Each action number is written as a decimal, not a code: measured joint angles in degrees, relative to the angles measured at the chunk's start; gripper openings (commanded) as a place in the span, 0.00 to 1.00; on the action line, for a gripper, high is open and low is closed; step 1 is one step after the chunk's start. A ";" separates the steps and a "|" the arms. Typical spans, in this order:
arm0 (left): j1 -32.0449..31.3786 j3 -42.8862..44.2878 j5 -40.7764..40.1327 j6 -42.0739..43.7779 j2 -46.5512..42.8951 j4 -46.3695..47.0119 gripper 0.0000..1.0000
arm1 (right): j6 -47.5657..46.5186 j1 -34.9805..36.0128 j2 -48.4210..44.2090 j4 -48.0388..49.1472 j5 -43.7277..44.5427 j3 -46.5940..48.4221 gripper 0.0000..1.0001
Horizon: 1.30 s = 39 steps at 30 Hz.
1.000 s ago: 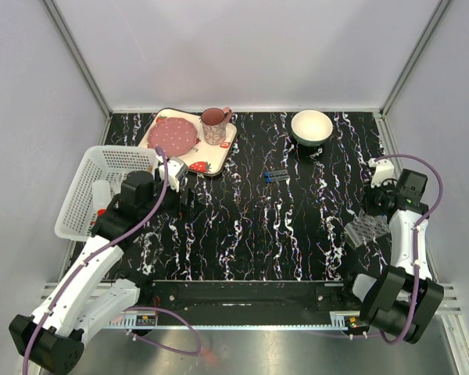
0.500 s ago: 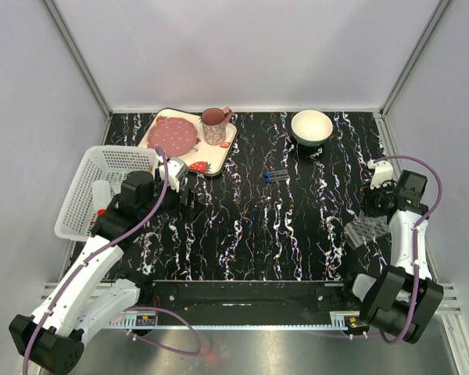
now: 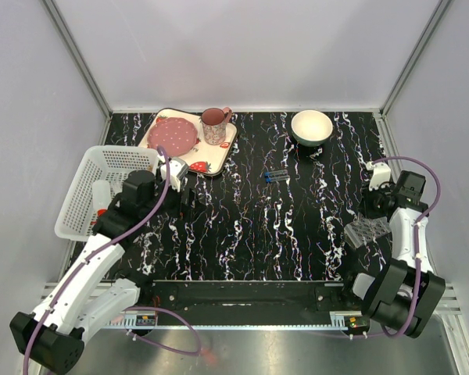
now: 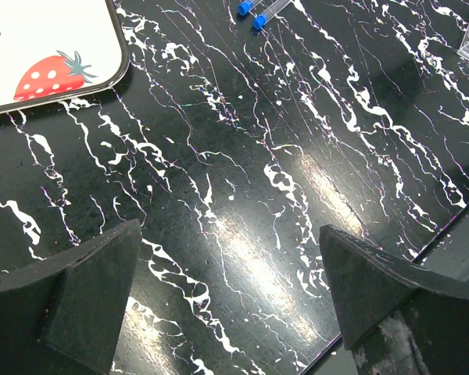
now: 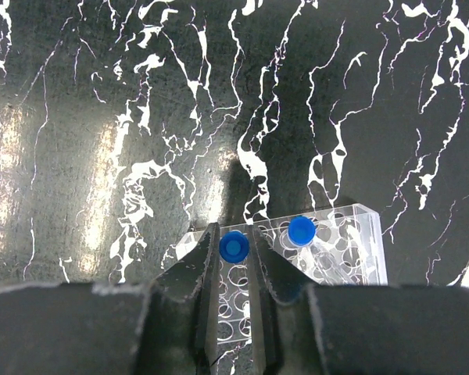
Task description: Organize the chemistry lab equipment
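My right gripper (image 5: 234,237) is shut on a blue-capped test tube (image 5: 234,247) and holds it upright over the clear perforated tube rack (image 5: 336,234). A second blue-capped tube (image 5: 301,230) stands in the rack beside it. In the top view the right gripper (image 3: 373,206) hangs over the rack (image 3: 366,231) at the right. Two more blue-capped tubes (image 3: 276,176) lie on the table's middle and show in the left wrist view (image 4: 259,11). My left gripper (image 4: 228,230) is open and empty above bare table, also seen in the top view (image 3: 185,194).
A white basket (image 3: 86,168) at the left holds the white squeeze bottle (image 3: 102,195). A strawberry-print tray (image 3: 219,152) with a pink plate and cup stands at the back left. A white bowl (image 3: 311,126) stands at the back right.
The right wrist has shifted slightly with the tube held over the rack. The left arm has not moved.
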 measured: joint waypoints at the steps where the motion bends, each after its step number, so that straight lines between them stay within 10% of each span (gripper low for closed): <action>1: 0.00 0.00 0.02 0.00 0.11 -0.02 0.99 | -0.07 0.00 0.22 0.00 0.00 0.00 0.17; 39: 0.00 0.00 1.31 0.00 1.53 -0.20 0.99 | -1.16 -1.57 -3.23 -4.07 -0.04 0.02 0.39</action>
